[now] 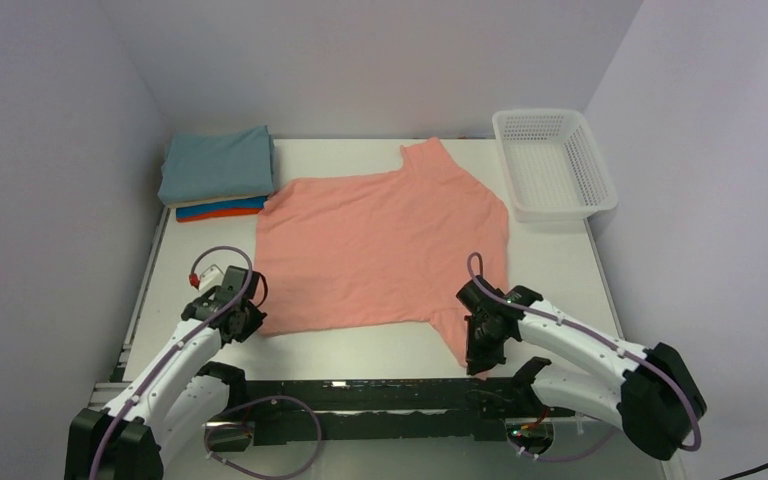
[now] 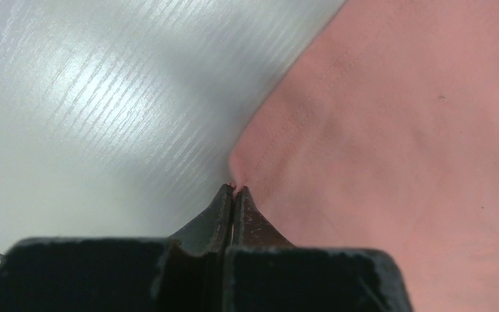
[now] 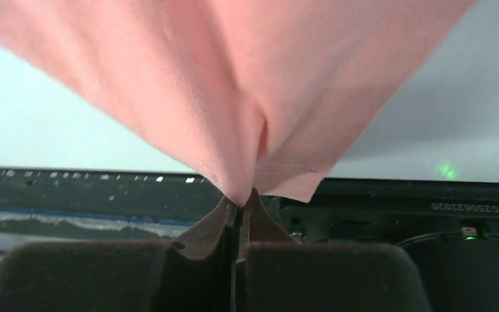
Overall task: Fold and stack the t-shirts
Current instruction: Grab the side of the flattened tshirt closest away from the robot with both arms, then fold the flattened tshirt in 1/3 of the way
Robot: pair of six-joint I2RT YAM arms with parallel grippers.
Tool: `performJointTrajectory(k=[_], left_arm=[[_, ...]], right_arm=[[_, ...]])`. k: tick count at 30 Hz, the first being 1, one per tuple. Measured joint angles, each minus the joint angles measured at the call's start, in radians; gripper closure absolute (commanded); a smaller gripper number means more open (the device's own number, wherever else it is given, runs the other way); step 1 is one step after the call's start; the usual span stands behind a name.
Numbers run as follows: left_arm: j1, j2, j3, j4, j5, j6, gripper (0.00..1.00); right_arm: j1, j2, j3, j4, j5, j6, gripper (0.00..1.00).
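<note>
Both end effectors are pinched shut on the salmon-pink t-shirt (image 1: 385, 250), which lies spread flat mid-counter (image 1: 560, 270). The left end effector (image 2: 234, 190) nips the near-left hem corner. The right end effector (image 3: 240, 201) grips a bunched fold at the near-right sleeve. The cloth looks light, limp and thin. It will likely sag and crease between the two holds rather than keep any shape, so stitched corners and hems are the sound places to grip. Each arm reaches forward low, wrist pitched down towards the counter. The folded t-shirts (image 1: 218, 175) are stacked at the far-left corner.
</note>
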Motion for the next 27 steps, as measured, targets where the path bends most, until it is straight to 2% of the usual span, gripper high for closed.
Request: performJointTrajectory(k=[8,13,20,27], left_arm=[[0.001,-0.085,-0.018,-0.066,0.033,0.002,1.0],[0.001,-0.103,-0.022,-0.067,0.049,0.002,1.0],[0.02,-0.033,0.056,-0.011,0.068,0.026,1.0],[0.101,0.046,0.125,0.104,0.109,0.067,1.0]], right_arm=[[0.125,-0.153,-0.008,-0.061,-0.09,0.083,1.0],[0.147,-0.161,0.026,-0.089,-0.038,0.106,1.0],[0.041,-0.071,0.206,0.006,0.093,0.04,1.0],[-0.11,-0.046,0.281,0.139,0.183,-0.046,1.0]])
